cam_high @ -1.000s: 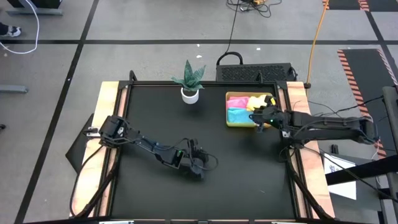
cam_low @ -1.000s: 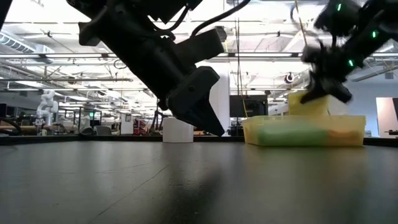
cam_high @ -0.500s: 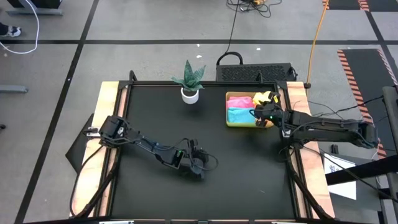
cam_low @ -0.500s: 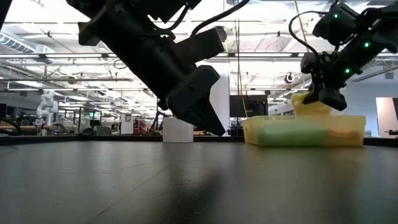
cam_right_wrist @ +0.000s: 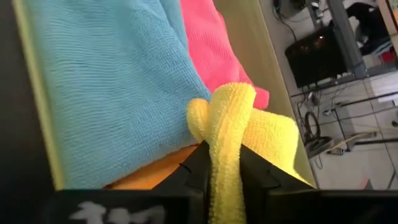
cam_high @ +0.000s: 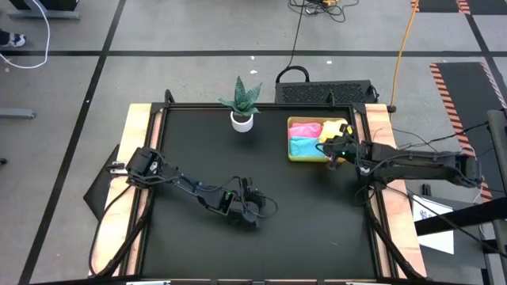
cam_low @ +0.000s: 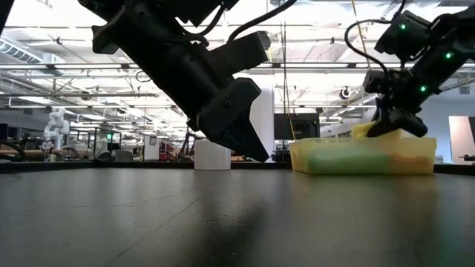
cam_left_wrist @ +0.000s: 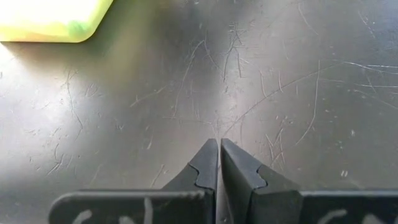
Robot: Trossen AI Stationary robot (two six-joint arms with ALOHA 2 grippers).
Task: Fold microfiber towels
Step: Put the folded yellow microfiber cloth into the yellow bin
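The right claw (cam_right_wrist: 222, 163) was over the tray (cam_high: 293, 157) at the far right of the tabletop (cam_high: 301, 214), its two fingers pinching a fold of the yellow towel (cam_right_wrist: 231, 134). The blue towel (cam_right_wrist: 112, 81), pink towel (cam_right_wrist: 214, 53) and orange towel (cam_right_wrist: 152, 176) lay in the tray. The left claw (cam_left_wrist: 219, 163) was squeezed shut, holding nothing, low over the middle of the tabletop

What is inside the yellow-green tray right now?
The tray holds a light blue towel, a pink towel, an orange towel showing only an edge, and a yellow towel pinched in the right gripper.
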